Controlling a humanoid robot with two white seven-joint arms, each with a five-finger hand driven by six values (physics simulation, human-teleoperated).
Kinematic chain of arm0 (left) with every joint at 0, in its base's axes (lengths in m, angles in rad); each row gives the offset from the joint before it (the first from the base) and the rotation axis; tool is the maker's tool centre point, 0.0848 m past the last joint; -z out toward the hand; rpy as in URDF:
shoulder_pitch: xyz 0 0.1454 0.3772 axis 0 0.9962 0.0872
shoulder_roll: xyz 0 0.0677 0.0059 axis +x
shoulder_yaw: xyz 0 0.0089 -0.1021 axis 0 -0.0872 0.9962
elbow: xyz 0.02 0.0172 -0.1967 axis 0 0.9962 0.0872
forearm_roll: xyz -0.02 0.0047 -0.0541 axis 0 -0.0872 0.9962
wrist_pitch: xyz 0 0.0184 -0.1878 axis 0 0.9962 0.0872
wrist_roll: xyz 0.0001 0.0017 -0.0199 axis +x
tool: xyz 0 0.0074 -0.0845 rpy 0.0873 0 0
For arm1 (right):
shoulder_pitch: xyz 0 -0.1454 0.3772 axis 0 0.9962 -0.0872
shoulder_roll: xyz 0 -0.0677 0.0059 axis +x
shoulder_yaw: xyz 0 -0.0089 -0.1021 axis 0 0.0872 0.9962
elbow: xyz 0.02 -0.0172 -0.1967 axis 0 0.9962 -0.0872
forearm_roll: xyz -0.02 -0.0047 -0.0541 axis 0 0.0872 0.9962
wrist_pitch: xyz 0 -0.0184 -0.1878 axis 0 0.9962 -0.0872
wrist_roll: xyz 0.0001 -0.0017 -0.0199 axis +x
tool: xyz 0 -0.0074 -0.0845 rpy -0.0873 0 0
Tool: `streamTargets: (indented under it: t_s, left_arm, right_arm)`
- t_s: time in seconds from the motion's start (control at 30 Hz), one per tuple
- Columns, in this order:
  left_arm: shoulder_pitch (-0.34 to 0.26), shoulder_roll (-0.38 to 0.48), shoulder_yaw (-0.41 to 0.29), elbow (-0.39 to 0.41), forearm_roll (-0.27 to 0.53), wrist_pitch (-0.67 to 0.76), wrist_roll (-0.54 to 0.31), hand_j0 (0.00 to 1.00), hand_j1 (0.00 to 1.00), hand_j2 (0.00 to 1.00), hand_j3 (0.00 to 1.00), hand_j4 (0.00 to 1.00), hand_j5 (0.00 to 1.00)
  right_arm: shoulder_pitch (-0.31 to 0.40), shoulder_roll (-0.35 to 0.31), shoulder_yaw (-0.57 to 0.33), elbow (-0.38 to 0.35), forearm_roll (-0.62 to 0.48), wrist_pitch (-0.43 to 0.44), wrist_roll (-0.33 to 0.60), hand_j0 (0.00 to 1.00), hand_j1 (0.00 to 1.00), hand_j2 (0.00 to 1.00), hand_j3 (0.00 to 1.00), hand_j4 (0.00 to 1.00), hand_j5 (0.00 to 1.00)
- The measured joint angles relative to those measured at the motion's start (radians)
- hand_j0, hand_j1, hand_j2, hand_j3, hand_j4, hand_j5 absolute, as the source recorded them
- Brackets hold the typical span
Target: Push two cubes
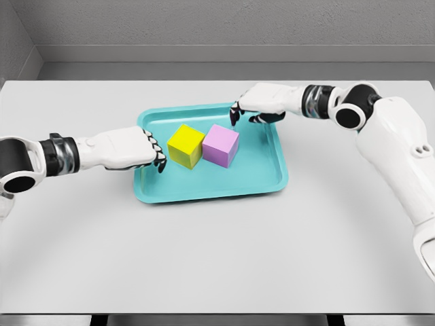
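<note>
Wide grey table (pixel 217 258), and on it the teal tray (pixel 204 191), holding both cubes side by side in its middle, faces touching or as good as. The yellow cube (pixel 185 145) sits just right of the left hand (pixel 132 149), whose dark fingertips (pixel 160 161) are curled down loosely over the tray's left rim, holding nothing, a small gap short of the cube's left face. The pink cube (pixel 221 145) lies just below and slightly left of the right hand (pixel 262 105), which hovers over the tray's far edge, fingers (pixel 235 115) bent downward, also gripping nothing and, as far as I can tell, not touching it.

These look like rigid, light blocks with smooth flat faces, so they should slide easily on the tray floor. No grasp needed: press flat against the middle of an outer face, low down, or a cube may twist or tip. Push off-centre and it spins away.
</note>
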Motion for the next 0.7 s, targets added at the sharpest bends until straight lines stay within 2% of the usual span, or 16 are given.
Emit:
streamTargets:
  t_s: [0.5, 0.7]
  left_arm:
    - [-0.002, 0.048, 0.009, -0.001, 0.028, 0.000, 0.000, 0.49, 0.49, 0.49, 0.49, 0.49, 0.49]
    - [-0.002, 0.065, 0.023, 0.001, 0.035, 0.000, 0.000, 0.49, 0.49, 0.49, 0.49, 0.49, 0.49]
  right_arm:
    - [0.000, 0.034, 0.007, 0.075, 0.025, -0.002, 0.001, 0.57, 0.57, 0.57, 0.57, 0.57, 0.57]
    - [0.000, 0.050, 0.022, 0.084, 0.039, -0.002, 0.001, 0.57, 0.57, 0.57, 0.57, 0.57, 0.57]
